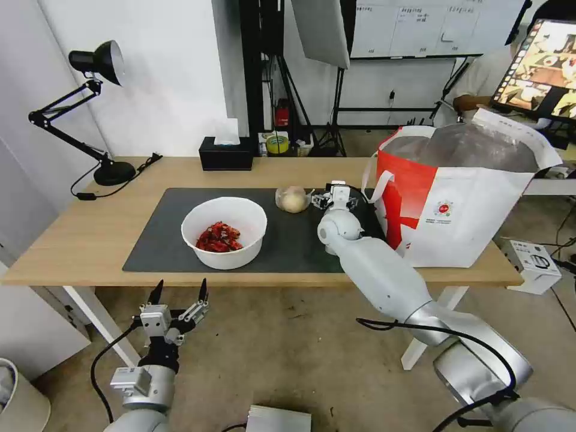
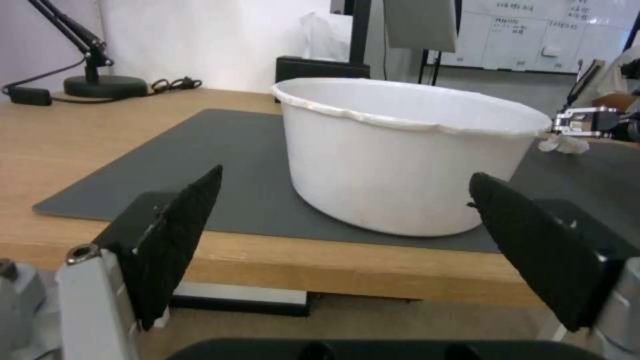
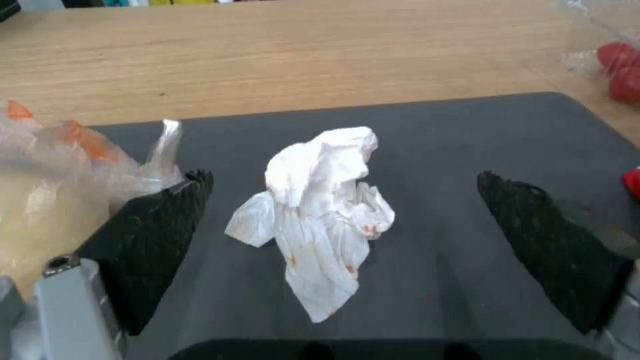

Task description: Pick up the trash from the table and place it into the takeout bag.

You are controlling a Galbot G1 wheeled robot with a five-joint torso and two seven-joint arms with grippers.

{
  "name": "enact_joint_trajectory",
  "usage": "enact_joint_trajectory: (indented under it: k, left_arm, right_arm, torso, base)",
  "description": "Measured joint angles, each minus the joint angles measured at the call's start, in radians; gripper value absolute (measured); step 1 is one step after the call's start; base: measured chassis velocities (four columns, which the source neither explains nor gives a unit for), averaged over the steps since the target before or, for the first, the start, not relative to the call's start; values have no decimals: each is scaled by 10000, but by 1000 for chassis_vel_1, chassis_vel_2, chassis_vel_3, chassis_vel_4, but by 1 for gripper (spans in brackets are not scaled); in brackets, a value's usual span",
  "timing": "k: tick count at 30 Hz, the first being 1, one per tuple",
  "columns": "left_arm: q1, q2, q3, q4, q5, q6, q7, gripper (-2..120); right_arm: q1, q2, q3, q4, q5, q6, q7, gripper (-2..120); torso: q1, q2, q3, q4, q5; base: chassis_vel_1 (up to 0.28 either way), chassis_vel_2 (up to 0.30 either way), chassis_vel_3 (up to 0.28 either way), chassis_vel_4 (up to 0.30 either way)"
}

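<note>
On the dark mat (image 1: 157, 243) of the table (image 1: 84, 231) stands the white bowl (image 1: 223, 231) of red shells. A clear bag with a beige lump (image 1: 292, 198) lies to its right. My right gripper (image 1: 329, 197) hovers low beside that bag, just left of the takeout bag (image 1: 456, 210). In the right wrist view it (image 3: 343, 176) is open around a crumpled white tissue (image 3: 320, 215) on the mat, with the clear bag (image 3: 53, 170) against one finger. My left gripper (image 1: 180, 294) is open below the table's front edge, facing the bowl (image 2: 413, 150).
A black tissue box (image 1: 226, 155) and a black desk lamp (image 1: 96, 108) stand at the table's back. Clear plastic holding red pieces (image 3: 603, 55) lies past the mat's corner. A small white box (image 1: 533, 264) sits on the floor at the right.
</note>
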Motion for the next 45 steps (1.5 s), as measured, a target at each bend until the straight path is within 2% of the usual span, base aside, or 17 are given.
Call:
enact_joint_trajectory:
  k: [1, 4, 5, 8, 9, 12, 13, 16, 17, 21, 22, 24, 25, 28, 38, 45]
  left_arm:
    - [0, 0, 0, 0, 0, 0, 0, 100]
    - [-7, -4, 18, 21, 15, -6, 4, 100]
    - [-7, -4, 18, 21, 15, -6, 4, 100]
    - [6, -15, 35, 42, 35, -23, 6, 100]
    - [6, -15, 35, 42, 35, -23, 6, 100]
    - [28, -29, 54, 58, 61, -36, 7, 100]
    - [28, -29, 54, 58, 61, -36, 7, 100]
    - [68, -51, 62, 88, 81, -82, 8, 100]
    - [68, -51, 62, 88, 81, -82, 8, 100]
    - [114, -78, 81, 122, 122, -174, 12, 100]
    - [114, -78, 81, 122, 122, -174, 12, 100]
    - [118, -89, 96, 123, 126, -186, 14, 100]
    - [118, -89, 96, 123, 126, -186, 14, 100]
    - [99, -124, 122, 155, 140, -195, 15, 100]
    - [37, -160, 196, 211, 157, -199, 16, 100]
    - [0, -82, 141, 218, 145, -200, 16, 100]
  right_arm:
    - [0, 0, 0, 0, 0, 0, 0, 99]
    - [-18, 2, 15, -59, 81, -20, -64, 84]
    - [-18, 2, 15, -59, 81, -20, -64, 84]
    - [-21, 0, 41, -112, 172, -40, -88, 70]
    - [-21, 0, 41, -112, 172, -40, -88, 70]
    - [-21, 13, 74, -197, 198, -44, -131, 54]
    - [-21, 13, 74, -197, 198, -44, -131, 54]
    - [-31, 32, 88, -254, 202, -44, -187, 41]
    - [-31, 32, 88, -254, 202, -44, -187, 41]
    - [-76, 43, 95, -273, 193, -35, -212, 22]
    - [-76, 43, 95, -273, 193, -35, -212, 22]
    - [-99, 38, 96, -230, 188, -16, -213, 11]
    - [-99, 38, 96, -230, 188, -16, -213, 11]
    - [-163, -7, 96, -138, 169, 65, -216, 0]
    - [-475, -415, 58, 785, 129, 518, -350, 0]
    - [-1070, -1184, -327, 2515, 123, 1056, -775, 0]
  torso:
    - [0, 0, 0, 0, 0]
    - [0, 0, 0, 0, 0]
    - [0, 0, 0, 0, 0]
    - [0, 0, 0, 0, 0]
    - [0, 0, 0, 0, 0]
    - [0, 0, 0, -1, 0]
    - [0, 0, 0, -1, 0]
    - [0, 0, 0, 0, 0]
    - [0, 0, 0, 0, 0]
    - [0, 0, 0, 0, 0]
    - [0, 0, 0, 0, 0]
    - [0, 0, 0, 0, 0]
    - [0, 0, 0, 0, 0]
    - [0, 0, 0, 0, 1]
    - [0, 0, 0, 0, 1]
    - [0, 0, 0, -1, 1]
  base:
    - [0, 0, 0, 0]
    - [0, 0, 0, 0]
    - [0, 0, 0, 0]
    - [0, 0, 0, 0]
    - [0, 0, 0, 0]
    - [0, 0, 0, 0]
    - [0, 0, 0, 0]
    - [0, 0, 0, 0]
    - [0, 0, 0, 0]
    - [0, 0, 0, 0]
    - [0, 0, 0, 0]
    - [0, 0, 0, 0]
    - [0, 0, 0, 0]
    - [0, 0, 0, 0]
    - [0, 0, 0, 0]
    - [0, 0, 0, 0]
